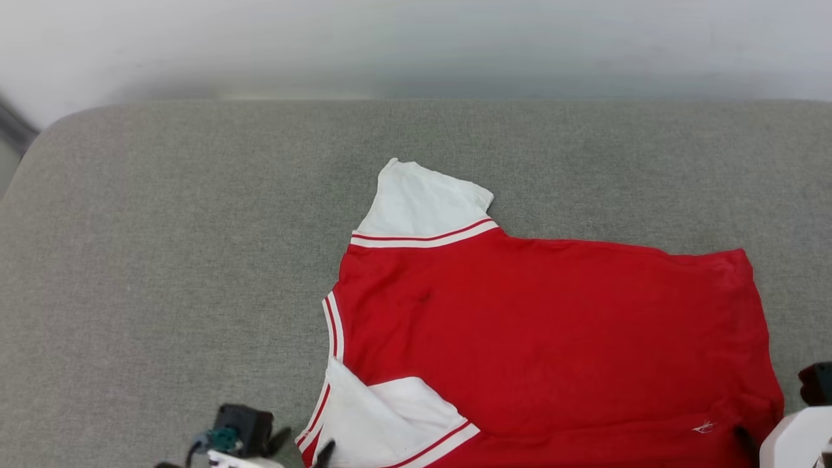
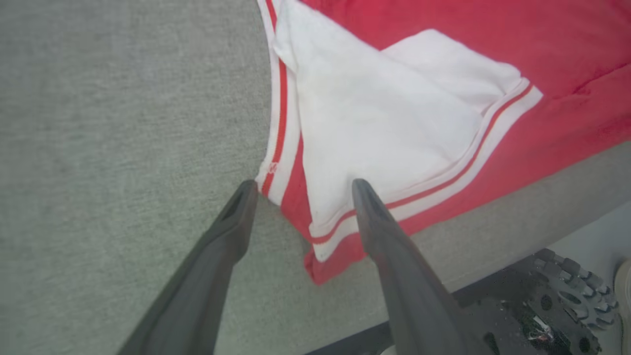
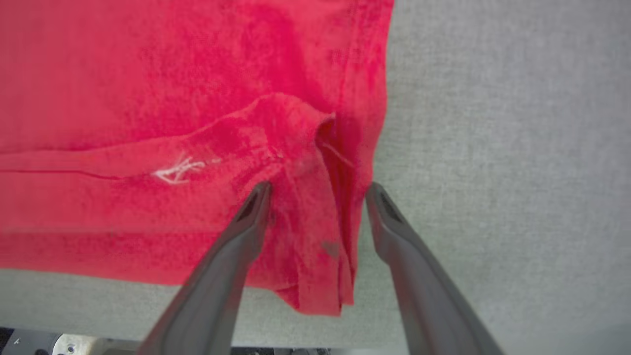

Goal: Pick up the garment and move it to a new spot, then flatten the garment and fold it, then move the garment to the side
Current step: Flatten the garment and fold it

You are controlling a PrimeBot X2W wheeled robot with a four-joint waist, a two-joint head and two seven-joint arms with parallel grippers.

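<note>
1. Jersey (image 1: 552,338): plain red body.
2. Sleeves (image 1: 422,198): white.
3. Trim (image 1: 426,238): white bands with a thin red stripe between them.
4. Emblem (image 3: 177,170): white stitching on the red.
5. Surface (image 1: 162,260): grey, finely flecked weave.
6. Left gripper (image 2: 303,182), right gripper (image 3: 319,185): dark grey fingers.

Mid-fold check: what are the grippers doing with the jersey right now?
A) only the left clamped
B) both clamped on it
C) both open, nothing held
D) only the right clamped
C: the left gripper and the right gripper each have their fingers spread wide over the garment, pinching no cloth.
</note>
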